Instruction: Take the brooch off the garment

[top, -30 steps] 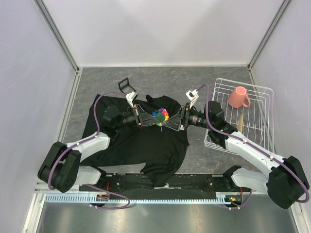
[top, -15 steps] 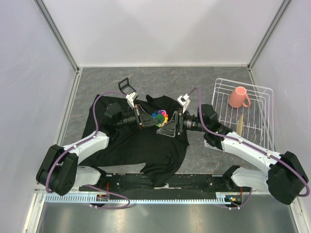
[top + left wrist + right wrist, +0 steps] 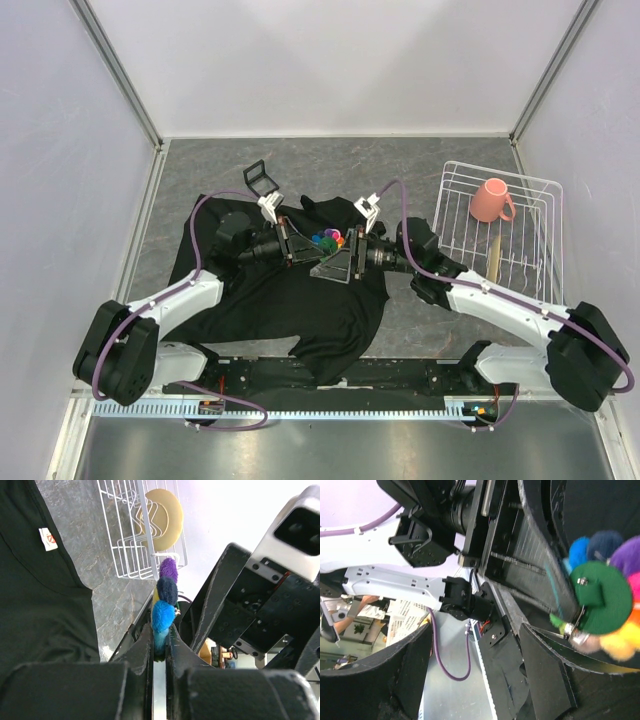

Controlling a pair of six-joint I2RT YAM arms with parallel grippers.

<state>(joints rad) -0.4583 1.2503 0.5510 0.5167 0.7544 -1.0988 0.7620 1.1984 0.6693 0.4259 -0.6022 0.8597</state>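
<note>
The left gripper (image 3: 160,636) pinched the fuzzy multicoloured round brooch (image 3: 163,614) over the black fabric T-shirt (image 3: 270,300). The right gripper (image 3: 338,254) had closed in from the right with its fingers spread, so extraction was judged imminent.

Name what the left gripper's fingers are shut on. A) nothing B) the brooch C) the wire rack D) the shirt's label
B: in the left wrist view the left gripper has its fingers pressed together on the brooch, whose blue tufts stick out between them.
</note>
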